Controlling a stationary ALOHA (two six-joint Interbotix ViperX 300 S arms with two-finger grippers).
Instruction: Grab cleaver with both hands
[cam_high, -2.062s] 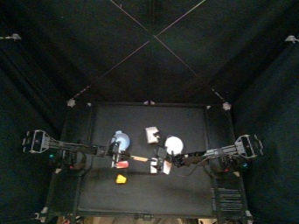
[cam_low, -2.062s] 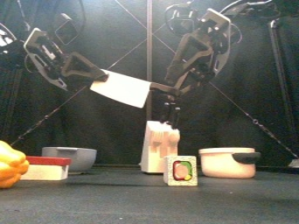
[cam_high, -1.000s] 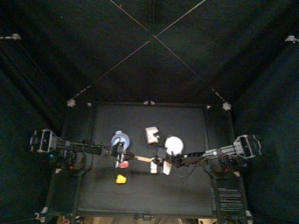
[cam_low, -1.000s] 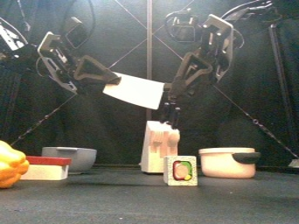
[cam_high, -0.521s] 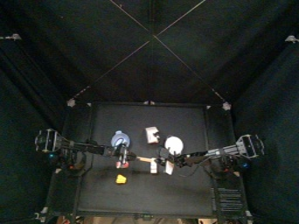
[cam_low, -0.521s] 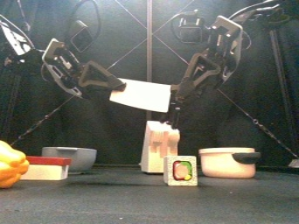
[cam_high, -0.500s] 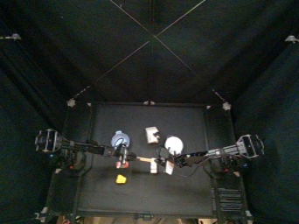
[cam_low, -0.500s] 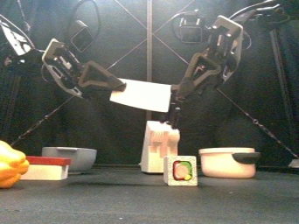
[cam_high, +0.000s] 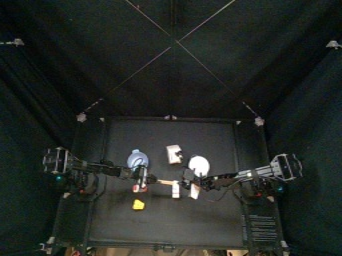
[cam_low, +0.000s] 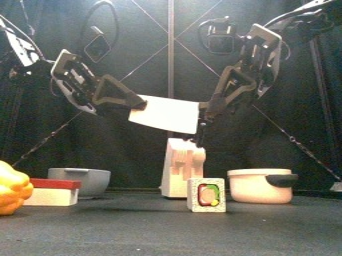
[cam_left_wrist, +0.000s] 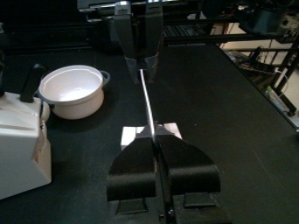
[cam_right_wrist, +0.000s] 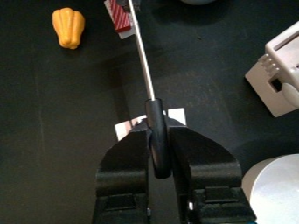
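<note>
The cleaver (cam_low: 167, 115), a white rectangular blade, hangs in the air above the table, tilted down to the right. My left gripper (cam_low: 136, 104) is shut on its left end. My right gripper (cam_low: 202, 120) is shut on its right end, on the dark handle. In the left wrist view the blade (cam_left_wrist: 147, 94) shows edge-on as a thin white line running from my shut left gripper (cam_left_wrist: 156, 144) to the other gripper. In the right wrist view my right gripper (cam_right_wrist: 152, 122) grips the handle, with the blade (cam_right_wrist: 142, 52) running away from it. From above the cleaver shows as a thin pale line between the grippers.
On the table stand a white knife block (cam_low: 183, 168), a picture card (cam_low: 207, 195), a white pot (cam_low: 261, 185), a grey bowl (cam_low: 80, 180), a red-and-white block (cam_low: 54, 190) and a yellow pepper (cam_low: 11, 188). All lie well below the cleaver.
Both arms have carried the cleaver to the right and a little lower. Both grippers stay shut on it.
</note>
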